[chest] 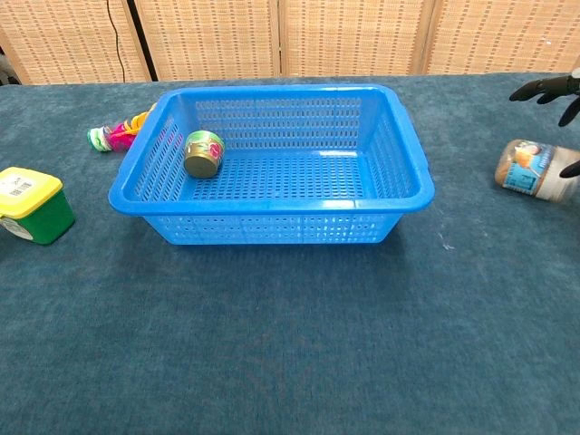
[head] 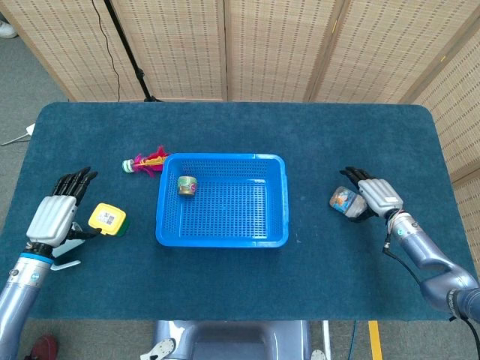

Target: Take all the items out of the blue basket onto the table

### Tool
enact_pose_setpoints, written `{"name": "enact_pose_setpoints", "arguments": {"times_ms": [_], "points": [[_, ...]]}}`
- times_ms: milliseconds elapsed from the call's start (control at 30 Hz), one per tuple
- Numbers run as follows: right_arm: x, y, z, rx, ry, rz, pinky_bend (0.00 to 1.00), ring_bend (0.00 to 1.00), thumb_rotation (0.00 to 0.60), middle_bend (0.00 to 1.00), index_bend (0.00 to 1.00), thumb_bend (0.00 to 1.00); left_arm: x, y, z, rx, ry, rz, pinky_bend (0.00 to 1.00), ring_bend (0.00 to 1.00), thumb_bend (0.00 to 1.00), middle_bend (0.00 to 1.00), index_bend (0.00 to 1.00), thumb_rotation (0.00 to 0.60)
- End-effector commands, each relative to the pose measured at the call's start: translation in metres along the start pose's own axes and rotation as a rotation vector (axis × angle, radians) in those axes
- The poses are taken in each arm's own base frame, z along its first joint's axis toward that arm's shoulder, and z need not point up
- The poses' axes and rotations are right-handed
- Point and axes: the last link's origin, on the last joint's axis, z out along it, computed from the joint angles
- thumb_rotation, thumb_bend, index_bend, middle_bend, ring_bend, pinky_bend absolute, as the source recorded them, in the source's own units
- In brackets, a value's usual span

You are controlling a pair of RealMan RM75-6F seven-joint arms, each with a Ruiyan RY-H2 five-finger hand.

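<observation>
1. Occupying the middle of the table: blue basket [head: 222, 199], rectangular, perforated walls and floor, standing upright on the dark blue tabletop [head: 240, 285].
2. Basket contents: one small tin can [head: 187, 185] with a green and pink label, lying on its side in the far left corner of the basket floor, close to the left wall. No other item shows inside.
3. Item outside, right of basket: a small jar [head: 342, 200] with an orange and blue label, on its side, well apart from the basket's right wall; in the chest view it lies low at the tabletop.
4. Right hand [head: 373, 196]: positioned at the jar, palm side toward it, dark fingers [chest: 542, 88] extended and spread above and beyond the jar in the chest view. The hand is open and no longer grips the jar.
5. Item outside, left of basket: a yellow-lidded green box [head: 108, 220], upright on the table, well apart from the basket.
6. Left hand [head: 55, 220]: just beside the box on its outer side, fingers straight and apart, holding nothing; whether it touches the box cannot be told.
7. Item outside, beyond the basket's far left corner: a shuttlecock [head: 145, 161] with pink and yellow feathers, lying flat, feathers near the rim.
</observation>
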Motion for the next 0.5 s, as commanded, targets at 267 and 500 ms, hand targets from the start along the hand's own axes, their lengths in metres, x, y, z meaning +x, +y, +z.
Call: {"name": "enact_pose_setpoints", "arguments": {"times_ms": [267,500], "points": [[0.035,-0.009,-0.063,0.089,0.191,0.014,0.01,0.0,0.6,0.0,0.0,0.0,0.01,0.054,0.035,-0.181,-0.1,0.038,0.0,0.0,0.22,0.0,0.0,0.6],[0.02,0.011,-0.125,0.054,0.295,-0.029,0.05,0.0,0.6,0.0,0.01,0.0,0.006,0.105,0.072,-0.298,-0.182,0.071,0.0,0.0,0.22,0.0,0.0,0.6]]}}
